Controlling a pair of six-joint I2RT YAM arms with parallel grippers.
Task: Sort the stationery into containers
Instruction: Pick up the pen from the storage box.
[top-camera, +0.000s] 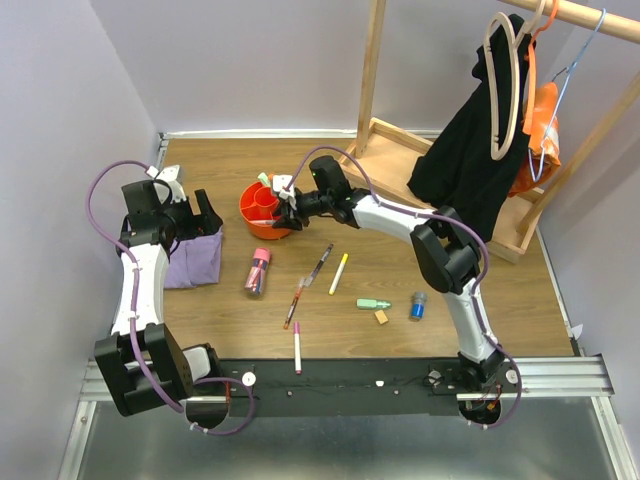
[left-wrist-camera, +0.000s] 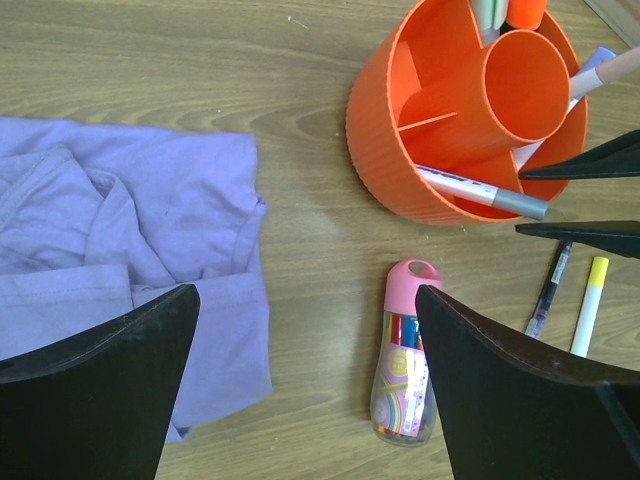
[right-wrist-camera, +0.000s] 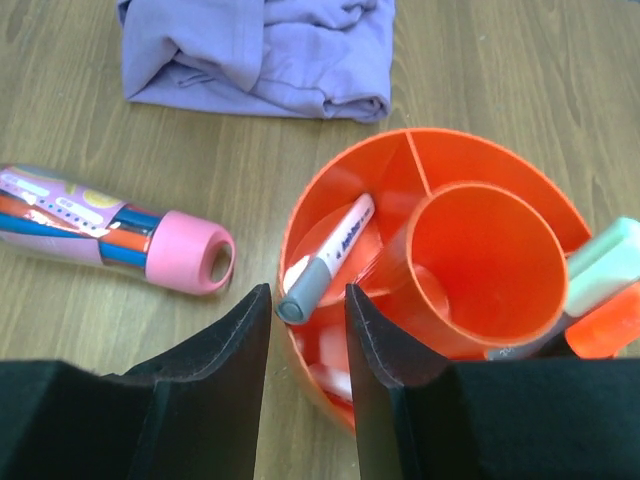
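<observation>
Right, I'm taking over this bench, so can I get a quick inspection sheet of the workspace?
Surface: wooden table, no spills seen.
Job's things: orange tub holds a marker and highlighters; tube, four pens, green highlighter, eraser and blue cylinder lie loose.
Clutter: purple cloth on the left.
Grippers: left gripper open over the cloth's edge; right gripper part open, jaws either side of the marker's grey end.
Cables: purple cables along both arms.
Surroundings: wooden clothes rack with black garment and hangers.

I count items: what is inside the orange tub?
A grey-capped marker, a mint highlighter, an orange one, a pale-capped pen. The centre cup looks empty; walls hide their lower ends.
</observation>
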